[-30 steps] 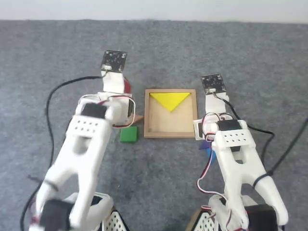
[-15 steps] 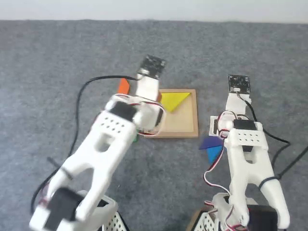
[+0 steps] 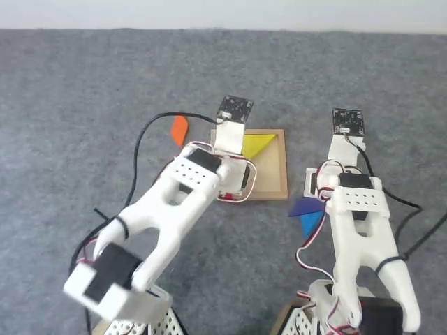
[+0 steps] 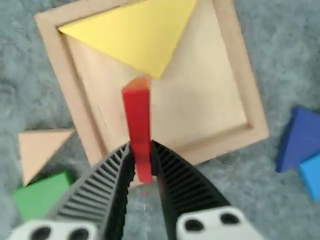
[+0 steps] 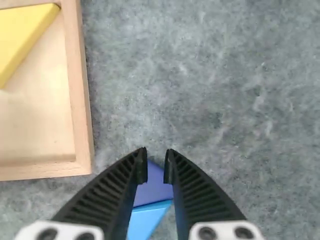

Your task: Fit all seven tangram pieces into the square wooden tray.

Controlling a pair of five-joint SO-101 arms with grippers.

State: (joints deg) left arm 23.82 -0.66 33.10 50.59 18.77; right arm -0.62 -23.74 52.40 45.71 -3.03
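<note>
- Left arm [image 3: 174,209]: within the last second I have swung it from beside the square wooden tray [image 3: 283,167] to above it.
- Left gripper [image 4: 141,150]: clenched on the red piece [image 4: 137,115], held on edge over the tray floor near the yellow triangle [image 4: 135,32]. Placement looks imminent.
- Right gripper [image 5: 155,162]: barely parted, empty, above the blue pieces [image 5: 150,192].
- Grey carpet [image 3: 84,84], with a pale wall [image 3: 223,14] behind.

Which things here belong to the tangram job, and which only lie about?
Job: tray, yellow triangle, red piece in the left gripper, orange piece, tan triangle, green square, dark blue piece, light blue piece.
Lying about: carpet, black cable.
</note>
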